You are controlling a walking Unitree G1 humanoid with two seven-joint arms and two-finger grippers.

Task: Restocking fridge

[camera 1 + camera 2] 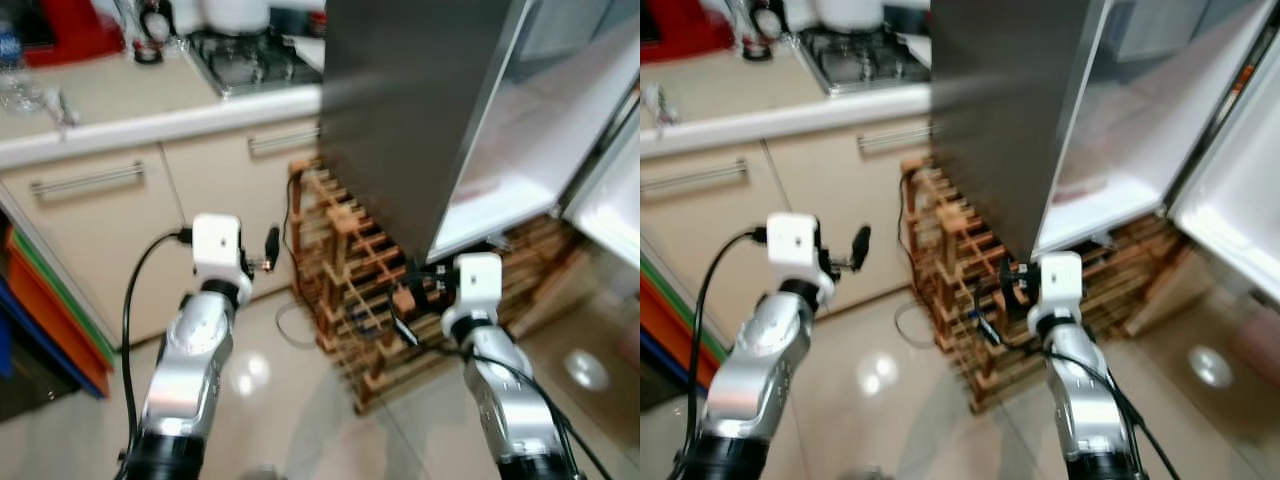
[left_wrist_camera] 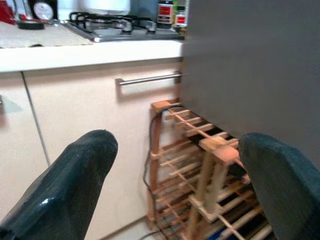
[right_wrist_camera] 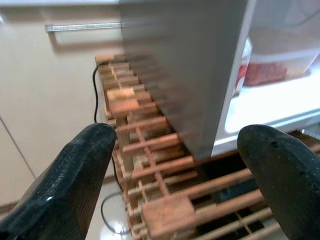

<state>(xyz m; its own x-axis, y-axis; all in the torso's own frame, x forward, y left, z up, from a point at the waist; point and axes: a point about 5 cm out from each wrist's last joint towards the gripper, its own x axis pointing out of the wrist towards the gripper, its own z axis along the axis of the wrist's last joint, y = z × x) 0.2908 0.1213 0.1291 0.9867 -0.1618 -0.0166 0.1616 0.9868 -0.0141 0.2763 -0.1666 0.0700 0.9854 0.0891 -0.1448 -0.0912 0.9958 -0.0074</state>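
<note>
— Ahead of me: tall grey side of the open fridge, white inner shelf (image 1: 510,190) showing past its edge. Head views are blurry.

— Grippers?

— Left gripper (image 2: 175,185) raised, black fingers (image 2: 65,190) spread wide, holding nothing, aimed at the cream cabinet drawer with a steel bar handle (image 2: 147,79) and the slatted wooden wine rack (image 1: 370,300). Right gripper (image 3: 175,185) likewise wide open and empty, pointing at the rack and the fridge's lower edge.

— Anything inside the fridge?

— Right wrist view catches a white tub with a red label (image 3: 272,60) on the white shelf; too blurred to read.

— Surroundings?

— Rack stands on the glossy floor between cabinet and fridge, a black cable (image 1: 290,215) running down beside it. Steel gas hob (image 1: 255,60) sits on the pale countertop (image 1: 110,100) above.
</note>
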